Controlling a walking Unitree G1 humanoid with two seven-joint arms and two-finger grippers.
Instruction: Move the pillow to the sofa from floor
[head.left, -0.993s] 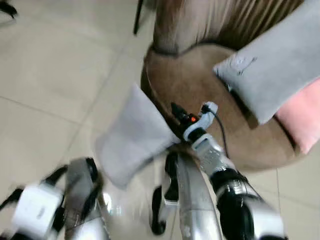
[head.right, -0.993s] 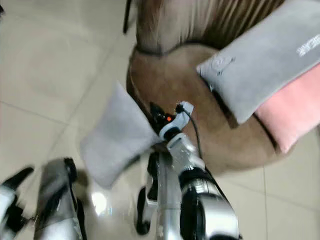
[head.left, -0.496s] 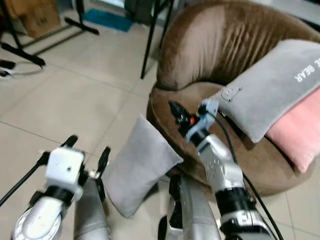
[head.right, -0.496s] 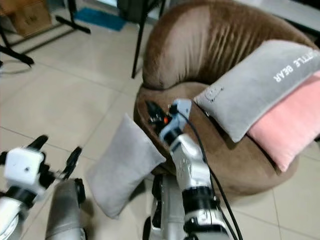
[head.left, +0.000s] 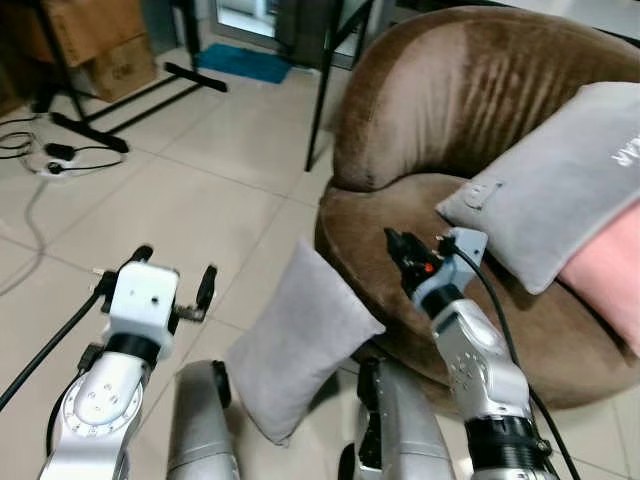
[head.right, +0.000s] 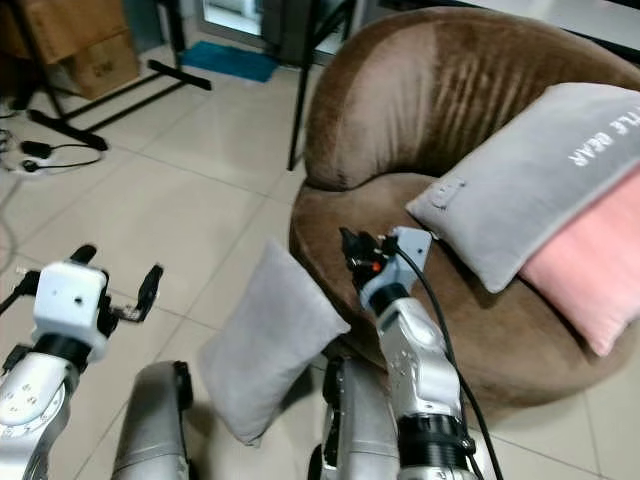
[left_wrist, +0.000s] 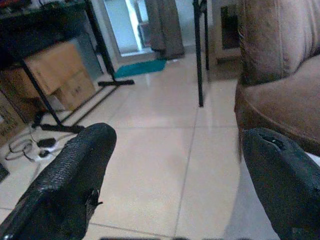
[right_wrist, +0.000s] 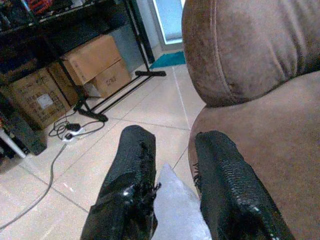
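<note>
Right tool (right_wrist: 172, 187) empty near grey pillow (head.left: 300, 345) beside brown sofa (head.left: 430, 130).

A plain grey square pillow (head.left: 300, 345) is seen standing tilted on one corner beside the front edge of the brown sofa (head.left: 470, 170), its upper right corner clear of the two black fingers (right_wrist: 132, 170) of the right gripper (head.left: 395, 250). In the right wrist view the pillow (right_wrist: 175, 210) is seen through the narrow gap between the fingers. The round, ribbed-backed sofa lies just beyond the fingertips, its seat close under them. The pillow's lower corner rests on the tiled floor.
</note>
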